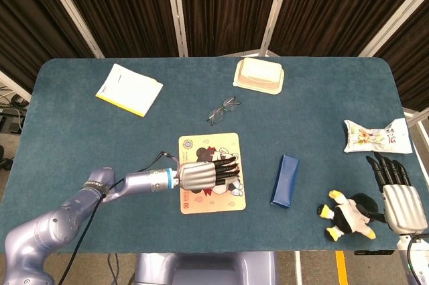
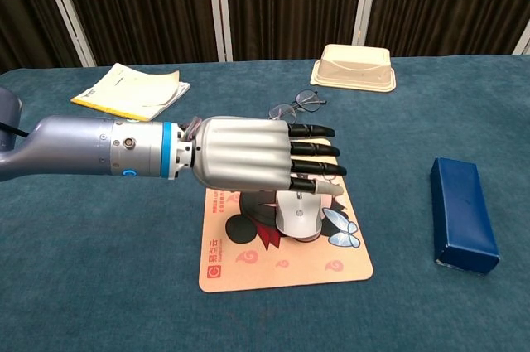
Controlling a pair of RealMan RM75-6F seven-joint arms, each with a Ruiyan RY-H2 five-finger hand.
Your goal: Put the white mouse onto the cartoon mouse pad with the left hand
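The white mouse [image 2: 300,218] lies flat on the cartoon mouse pad [image 2: 281,273], near the printed figure. My left hand [image 2: 248,161] hovers palm-down right over it, fingers stretched out to the right and not wrapped around it. From the head view, the left hand [image 1: 201,175] covers the mouse and the middle of the pad [image 1: 201,145]. My right hand [image 1: 400,198] hovers at the table's near right corner, fingers apart, holding nothing.
A blue case [image 2: 464,213] lies right of the pad. Glasses [image 2: 296,106] sit just behind the pad, with a cream box [image 2: 354,66] further back. A notebook [image 2: 132,91] is at the back left. A penguin plush [image 1: 348,214] and a snack bag [image 1: 377,135] are near my right hand.
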